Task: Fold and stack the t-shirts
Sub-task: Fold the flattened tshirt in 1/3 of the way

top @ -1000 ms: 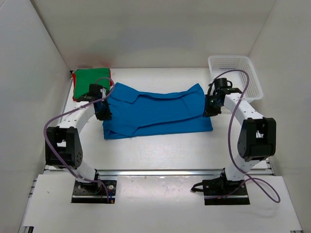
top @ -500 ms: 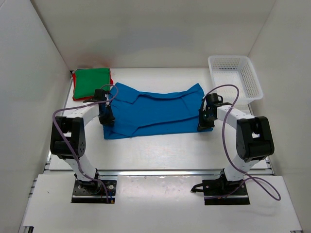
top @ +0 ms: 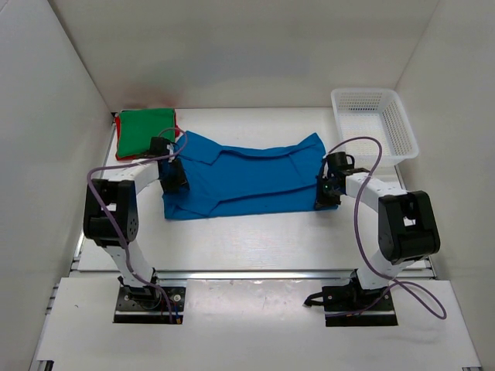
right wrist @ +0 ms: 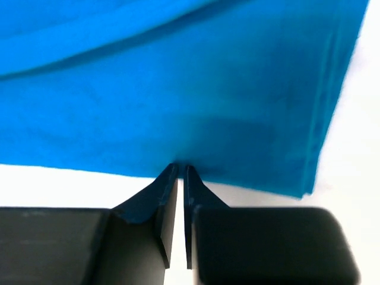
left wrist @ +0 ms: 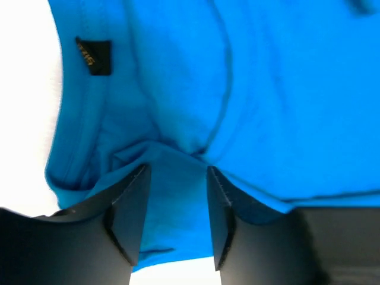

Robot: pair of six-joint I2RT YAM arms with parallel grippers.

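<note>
White bench (top: 255, 232) is carrying a bright blue cloth t-shirt (top: 247, 182); left tool (left wrist: 178, 171) is gaping around its fold, right tool (right wrist: 181, 167) is pinching its edge.

The blue t-shirt (top: 247, 182) is soft matt cloth — the basket (top: 377, 117), white plastic mesh.
</note>
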